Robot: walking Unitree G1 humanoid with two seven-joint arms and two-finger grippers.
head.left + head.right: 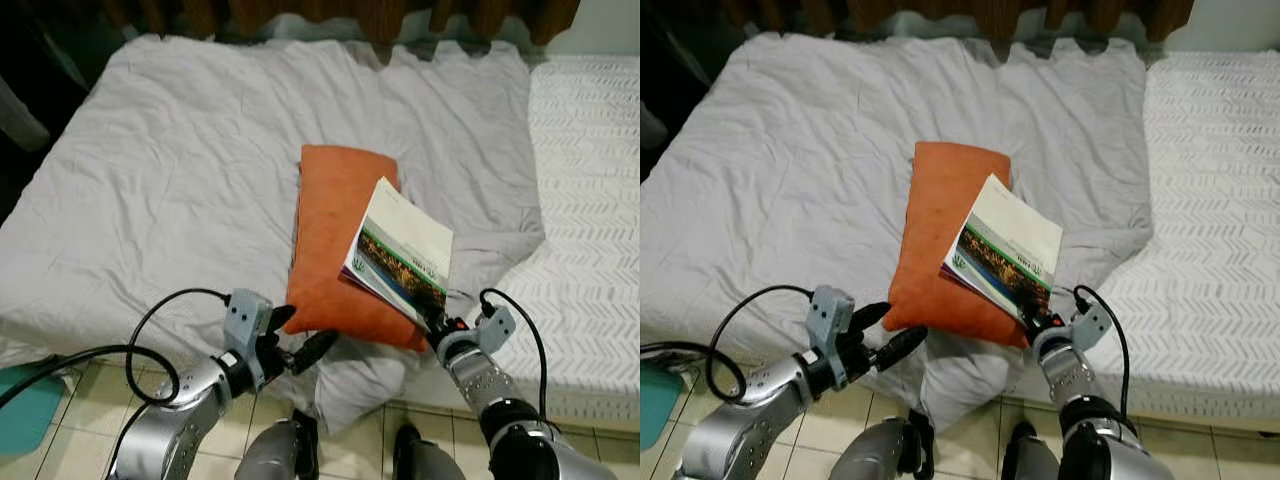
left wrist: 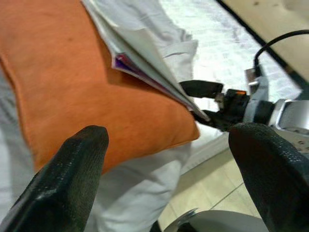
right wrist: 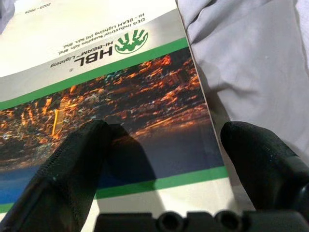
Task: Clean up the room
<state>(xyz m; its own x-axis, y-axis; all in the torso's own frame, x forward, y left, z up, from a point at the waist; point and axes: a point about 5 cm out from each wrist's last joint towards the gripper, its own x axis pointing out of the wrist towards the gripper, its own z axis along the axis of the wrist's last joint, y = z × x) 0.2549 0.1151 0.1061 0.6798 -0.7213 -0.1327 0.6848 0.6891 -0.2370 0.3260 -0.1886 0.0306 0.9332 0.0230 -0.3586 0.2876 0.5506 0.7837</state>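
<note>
a white brochure with a green-banded city photo (image 1: 400, 253) leans on an orange rectangular cushion (image 1: 335, 240) at the 6 o'clock edge of the grey-sheeted bed (image 1: 180, 170). right tool (image 1: 432, 312) is open at its lower corner; left tool (image 1: 297, 338) gapes, holding nothing, at the cushion's 7 o'clock.

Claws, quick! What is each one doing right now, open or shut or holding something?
Left claw: open, holding nothing, just short of the orange pillow.
Right claw: at the magazine corner; open, not gripping it.
</note>
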